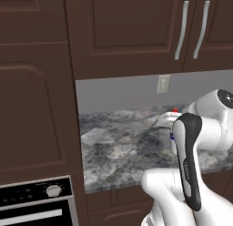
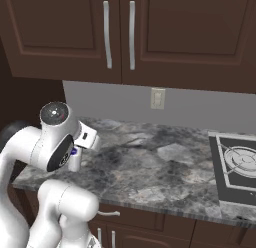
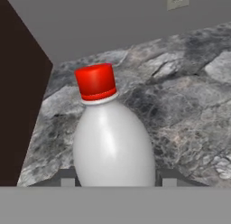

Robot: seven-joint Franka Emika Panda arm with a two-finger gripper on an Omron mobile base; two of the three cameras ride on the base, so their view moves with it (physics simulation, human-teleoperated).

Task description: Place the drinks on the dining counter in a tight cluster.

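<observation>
A wide white bottle with a red cap (image 3: 113, 146), one of the drinks, stands upright between my fingertips in the hand view. My gripper (image 3: 118, 181) is shut on its upper body, one finger pad (image 3: 67, 180) on each side. In the left base view its red cap (image 1: 175, 110) peeks out above my hand, over a grey marbled wall counter (image 1: 118, 147). The right base view shows the bottle's white body (image 2: 75, 163) below my hand at the counter's left end. I cannot tell whether the bottle rests on the stone or hangs just above it. The dining counter is out of view.
Dark brown wall cabinets (image 2: 120, 32) hang above the counter, and a tall dark cabinet side (image 3: 18, 105) stands close to the bottle. A cooktop (image 2: 237, 167) lies at the counter's right end. An oven panel (image 1: 36, 197) sits low at the left. A wall socket (image 2: 158, 98) is on the backsplash.
</observation>
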